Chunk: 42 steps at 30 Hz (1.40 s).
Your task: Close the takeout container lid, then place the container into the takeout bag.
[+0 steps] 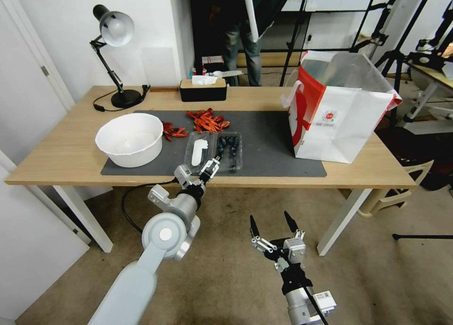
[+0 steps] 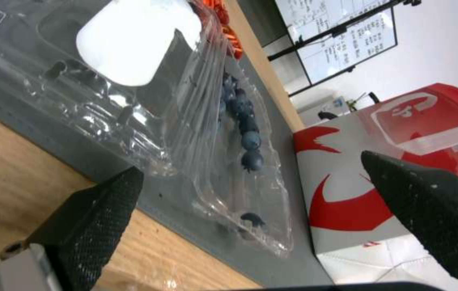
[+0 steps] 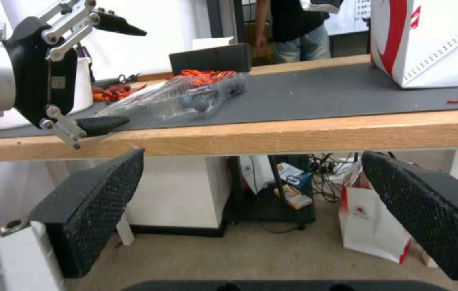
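Observation:
The takeout container [image 1: 230, 151] lies open on the grey mat [image 1: 273, 141] near the table's front edge, with dark blueberries in its right half. Its lid [image 1: 199, 151], clear with a white label, lies folded out to the left. My left gripper [image 1: 210, 167] is open at the container's near edge, fingers on either side of the hinge line and touching nothing. The left wrist view shows the container [image 2: 240, 133] and lid [image 2: 132, 44] close ahead. The takeout bag [image 1: 337, 112] stands open at the mat's right end. My right gripper [image 1: 273, 223] is open, low in front of the table.
A round white bowl [image 1: 130, 138] stands left of the container, with red food scraps [image 1: 207, 120] behind it. A black tissue box [image 1: 203, 89] and a desk lamp [image 1: 115, 32] stand at the table's back. Tripods and a chair [image 1: 401, 183] are to the right.

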### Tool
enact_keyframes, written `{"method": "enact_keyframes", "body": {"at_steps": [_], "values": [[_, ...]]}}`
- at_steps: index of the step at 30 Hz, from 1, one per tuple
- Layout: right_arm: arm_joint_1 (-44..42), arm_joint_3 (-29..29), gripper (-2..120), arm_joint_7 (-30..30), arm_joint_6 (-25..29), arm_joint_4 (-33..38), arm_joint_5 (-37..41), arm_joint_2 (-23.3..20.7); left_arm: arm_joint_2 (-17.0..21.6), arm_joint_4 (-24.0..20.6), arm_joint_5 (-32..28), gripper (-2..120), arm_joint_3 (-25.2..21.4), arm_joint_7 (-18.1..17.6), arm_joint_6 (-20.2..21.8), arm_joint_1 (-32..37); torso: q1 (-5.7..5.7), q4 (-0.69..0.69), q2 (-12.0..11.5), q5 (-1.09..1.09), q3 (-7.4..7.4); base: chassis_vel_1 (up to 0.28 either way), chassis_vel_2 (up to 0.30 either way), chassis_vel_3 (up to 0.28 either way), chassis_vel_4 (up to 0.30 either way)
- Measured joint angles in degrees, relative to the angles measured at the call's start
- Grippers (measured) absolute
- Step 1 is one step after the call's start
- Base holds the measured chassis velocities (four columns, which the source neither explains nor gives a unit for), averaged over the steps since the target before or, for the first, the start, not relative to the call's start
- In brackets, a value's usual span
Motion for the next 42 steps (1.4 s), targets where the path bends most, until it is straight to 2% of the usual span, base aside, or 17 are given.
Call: {"method": "enact_keyframes", "body": {"at_steps": [28, 34, 39, 42], "values": [[-1.3, -0.1, 100, -0.3, 0.7, 0.1, -0.9, 0.4, -0.8, 3.1, 1.2, 100, 0.2, 2.1, -3.5, -1.8, 0.0, 0.0, 0.0, -0.05, 0.0, 0.0, 0.0, 0.0, 0.0], [-1.6, 0.0, 100, -0.4, 0.9, 0.2, -1.1, 0.5, -0.2, 2.0, 6.0, 100, 1.6, 6.1, -3.8, -0.9, 0.0, 0.01, 0.0, -0.04, -0.01, 0.0, 0.0, 0.0, 0.0], [-1.8, -0.1, 100, -0.5, 1.0, 0.2, -1.2, 0.5, 0.0, 2.0, 9.4, 100, 2.8, 7.2, -4.2, -1.0, 0.0, 0.0, 0.0, -0.04, -0.01, 0.0, 0.0, 0.0, 0.0], [-1.8, -0.1, 100, -0.5, 1.1, 0.2, -1.2, 0.6, 0.7, 2.3, 13.1, 100, 3.5, 9.6, -4.4, -1.3, 0.0, 0.0, 0.0, -0.04, -0.01, 0.0, 0.0, 0.0, 0.0]]}}
